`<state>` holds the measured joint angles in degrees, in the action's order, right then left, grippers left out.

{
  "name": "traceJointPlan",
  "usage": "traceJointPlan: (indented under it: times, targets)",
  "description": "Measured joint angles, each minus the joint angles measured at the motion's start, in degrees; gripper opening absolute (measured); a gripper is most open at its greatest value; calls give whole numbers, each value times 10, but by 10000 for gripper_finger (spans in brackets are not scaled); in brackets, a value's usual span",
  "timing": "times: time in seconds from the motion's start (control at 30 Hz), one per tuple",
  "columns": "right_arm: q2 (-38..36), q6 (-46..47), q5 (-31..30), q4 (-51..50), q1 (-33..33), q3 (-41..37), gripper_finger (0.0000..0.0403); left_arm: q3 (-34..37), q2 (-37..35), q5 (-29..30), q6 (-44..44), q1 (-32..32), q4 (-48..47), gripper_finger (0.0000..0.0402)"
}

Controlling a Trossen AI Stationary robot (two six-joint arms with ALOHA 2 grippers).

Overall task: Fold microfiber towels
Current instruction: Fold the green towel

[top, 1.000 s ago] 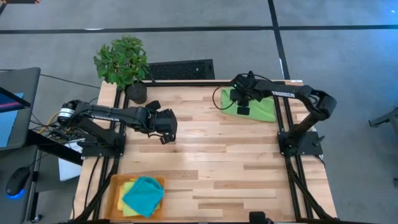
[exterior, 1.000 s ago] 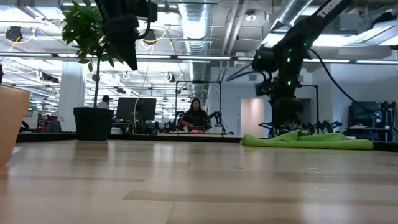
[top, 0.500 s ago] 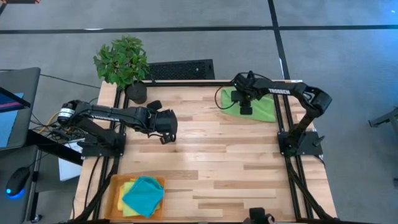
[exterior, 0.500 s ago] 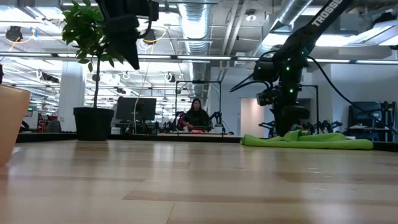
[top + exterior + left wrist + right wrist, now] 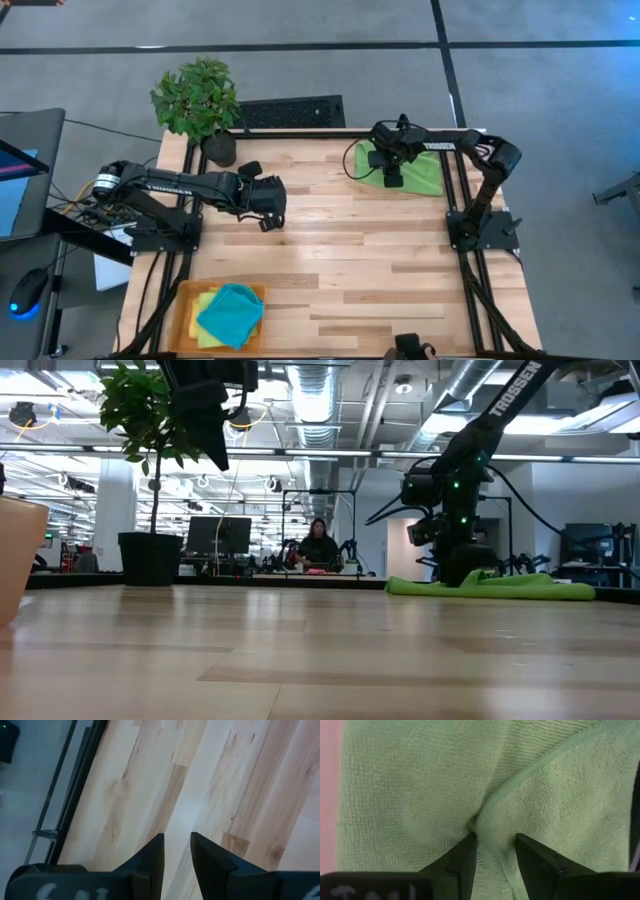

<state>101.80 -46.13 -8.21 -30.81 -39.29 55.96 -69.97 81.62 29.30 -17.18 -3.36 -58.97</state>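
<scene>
Wood-topped table (image 5: 330,250), seen from above. On your left, the left claw (image 5: 267,208) hangs over bare boards, its fingers (image 5: 155,855) a narrow gap apart, holding nothing. Well off to its near side, an orange tray (image 5: 186,300) carries a teal towel (image 5: 232,312) piled over a yellow towel (image 5: 207,300). On your right, the right claw (image 5: 393,172) presses down onto a lime green towel (image 5: 425,175) lying at the far right corner. Its fingers stand partly apart, straddling a raised fold of cloth (image 5: 487,827), touching it but not visibly clamped. Your likely risk: closing now may pinch both layers, or only the hem, so the towel drags in a bunch instead of folding flat. It also lies against the table's side rail (image 5: 452,180), where an edge could catch.
</scene>
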Motion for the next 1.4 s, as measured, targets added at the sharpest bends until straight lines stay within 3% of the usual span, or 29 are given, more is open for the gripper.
traceJointPlan:
  times: [0.3, 0.63, 0.87, 1.2, 1.4]
  targets:
    - [-24, 0, -11, 32, 2, -3, 136, 0, 0, -4, -10, 0, 0, 86]
    - [-46, 7, -10, 33, 2, -2, 77, 0, 0, -4, -10, 0, 0, 86]
    - [-50, 34, -11, 31, 6, 1, 11, 0, 0, -4, -14, 0, 0, 86]
    - [-117, 93, -11, 24, 51, 41, 5, 0, 0, -6, -55, 0, 0, 86]
    - [-180, 121, -11, 8, 99, 45, 5, 46, 0, -5, -55, 0, 56, 86]
